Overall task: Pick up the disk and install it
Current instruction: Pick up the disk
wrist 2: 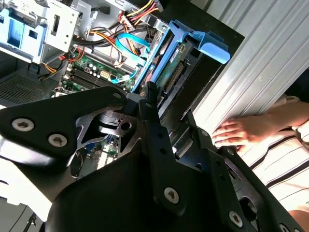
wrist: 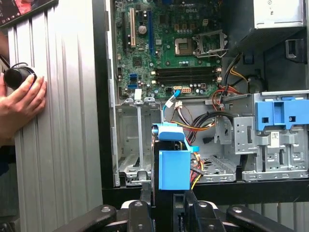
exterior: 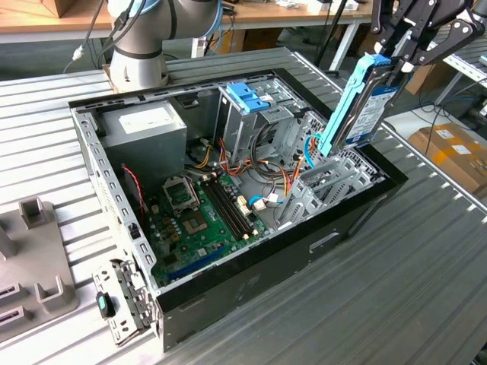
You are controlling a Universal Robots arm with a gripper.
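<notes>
Above the open computer case (exterior: 251, 289), the end effector (exterior: 396, 57) is closed on the upper end of the disk (exterior: 362, 103); its long axis slants steeply down, lower end still above the metal drive bay (exterior: 335, 179).

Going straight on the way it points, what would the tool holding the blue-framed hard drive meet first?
Likely the grey metal drive bay in the black computer case, right below the light-blue-framed disk the tool grips; depth unclear.
</notes>
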